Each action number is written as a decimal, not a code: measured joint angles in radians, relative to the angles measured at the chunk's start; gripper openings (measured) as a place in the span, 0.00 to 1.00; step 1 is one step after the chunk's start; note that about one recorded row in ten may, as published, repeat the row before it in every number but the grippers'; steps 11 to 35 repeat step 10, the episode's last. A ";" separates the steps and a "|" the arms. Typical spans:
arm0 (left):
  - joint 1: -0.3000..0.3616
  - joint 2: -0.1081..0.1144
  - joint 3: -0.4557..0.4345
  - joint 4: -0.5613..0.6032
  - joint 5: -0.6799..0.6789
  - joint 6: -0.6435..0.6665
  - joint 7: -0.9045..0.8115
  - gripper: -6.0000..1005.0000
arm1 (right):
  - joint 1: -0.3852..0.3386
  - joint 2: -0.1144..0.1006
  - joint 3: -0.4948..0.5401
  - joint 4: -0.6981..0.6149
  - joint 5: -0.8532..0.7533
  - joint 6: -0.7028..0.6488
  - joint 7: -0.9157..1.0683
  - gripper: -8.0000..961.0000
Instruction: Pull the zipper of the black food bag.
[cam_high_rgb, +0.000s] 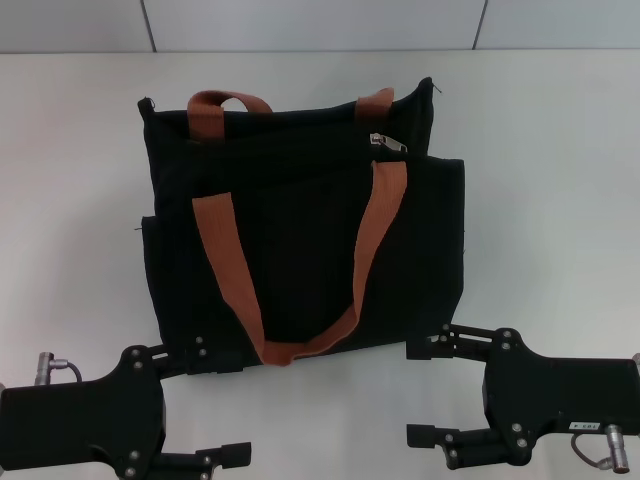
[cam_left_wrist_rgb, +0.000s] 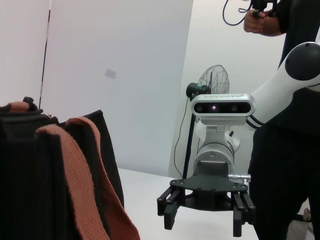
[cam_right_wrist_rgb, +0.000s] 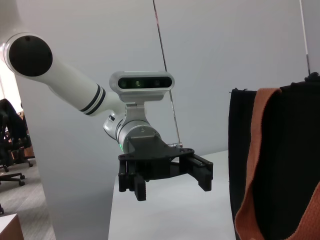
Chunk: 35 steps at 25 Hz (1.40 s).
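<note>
black food bag (cam_high_rgb: 300, 250), zipper (cam_high_rgb: 388, 143) (teeth hidden)

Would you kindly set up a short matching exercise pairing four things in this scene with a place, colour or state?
Things:
1. black food bag
2. handles
3. zipper pull
4. left gripper

Descriptions:
A. silver metal, toward the bag's right end
B. open, at the near left edge
C. brown straps
D. standing on the white table

Pairs: 1-D, 2-C, 3-A, 4-B

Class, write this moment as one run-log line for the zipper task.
black food bag: on table | zipper pull: right end | left gripper: open, near edge | right gripper: open, near edge
</note>
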 joint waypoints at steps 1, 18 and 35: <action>0.000 0.000 0.000 0.000 0.000 0.000 0.000 0.82 | 0.001 0.000 0.000 0.000 0.000 0.000 0.000 0.85; -0.005 0.000 -0.002 0.000 0.000 0.001 0.000 0.82 | 0.001 0.000 0.002 0.000 0.001 0.008 0.000 0.85; -0.005 0.000 -0.002 0.000 0.000 0.001 0.000 0.82 | 0.001 0.000 0.002 0.000 0.001 0.008 0.000 0.85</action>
